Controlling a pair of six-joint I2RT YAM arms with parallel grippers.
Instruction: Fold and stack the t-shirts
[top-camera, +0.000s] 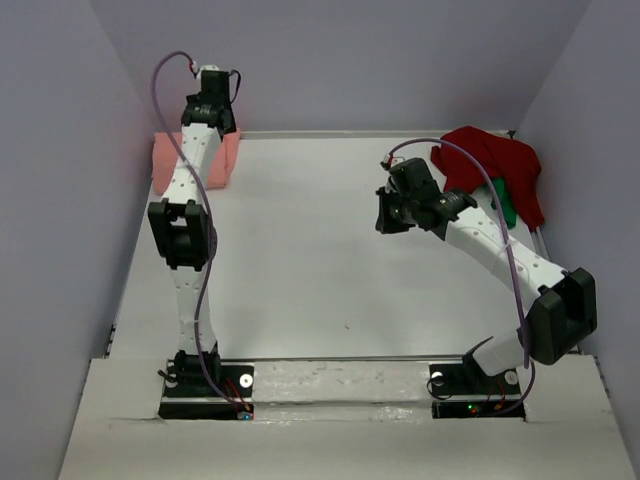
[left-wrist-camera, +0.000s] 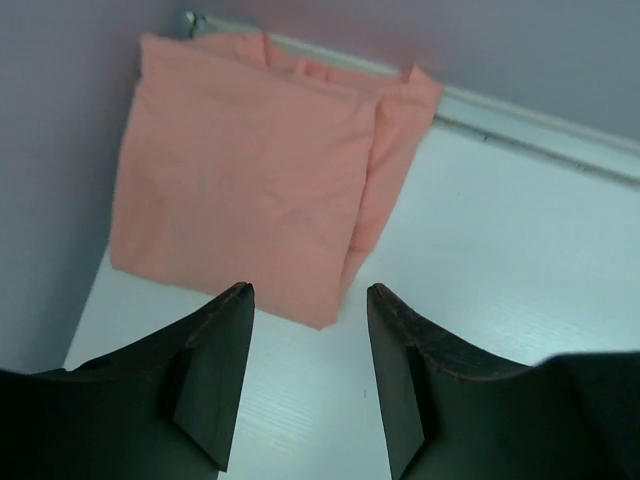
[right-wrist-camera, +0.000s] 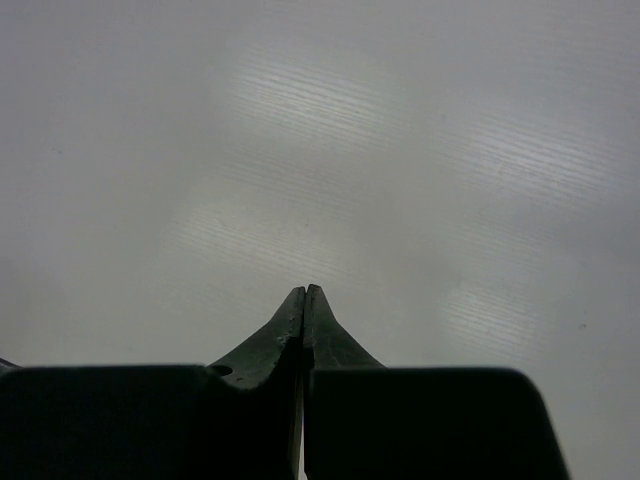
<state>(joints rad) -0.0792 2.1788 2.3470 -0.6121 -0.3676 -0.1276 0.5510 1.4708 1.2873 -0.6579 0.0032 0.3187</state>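
A folded salmon-pink t-shirt (top-camera: 222, 160) lies at the table's far left corner; it fills the upper left of the left wrist view (left-wrist-camera: 245, 180). My left gripper (left-wrist-camera: 310, 292) is open and empty, raised well above the near edge of that shirt. A crumpled dark red t-shirt (top-camera: 495, 165) lies at the far right, with a bright green one (top-camera: 505, 208) partly showing under it. My right gripper (right-wrist-camera: 304, 292) is shut and empty above bare table, to the left of the red shirt (top-camera: 392, 212).
Purple walls close in the table (top-camera: 300, 260) on the left, back and right. A metal rail (left-wrist-camera: 540, 125) runs along the far edge. The arm bases stand at the near edge.
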